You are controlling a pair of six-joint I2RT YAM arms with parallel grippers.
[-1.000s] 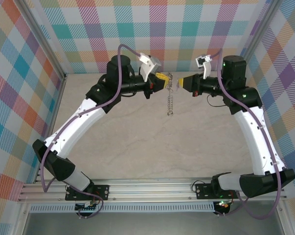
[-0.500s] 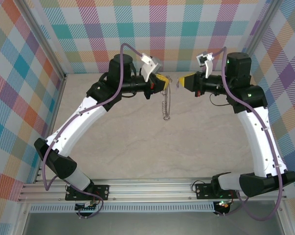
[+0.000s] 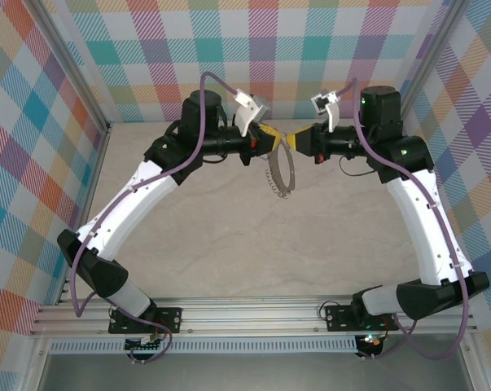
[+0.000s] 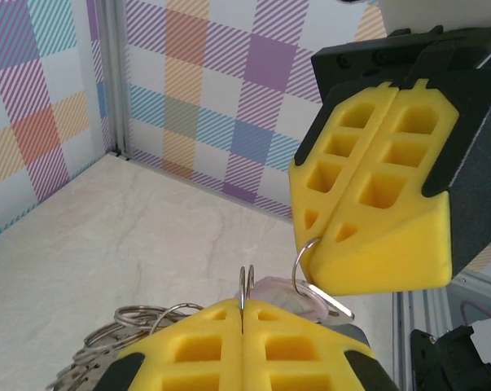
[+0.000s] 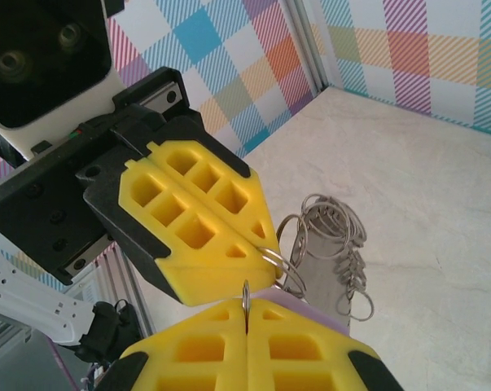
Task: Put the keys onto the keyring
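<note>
Here the keyring dangles as a beaded grey loop.

The grey chain keyring is being held aloft, hanging slack; the tiny lilac-headed key is being pinched beside it.

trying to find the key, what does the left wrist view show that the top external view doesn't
Left wrist view: the key, lilac head and silvery blade, hanging by a small ring at the tip of the shut right end effector.
Top external view: the keyring as a whole open loop, hanging below the two tips over the table.
Both: the two end effectors meeting tip to tip, with the left end effector shut on the keyring's chain.
</note>
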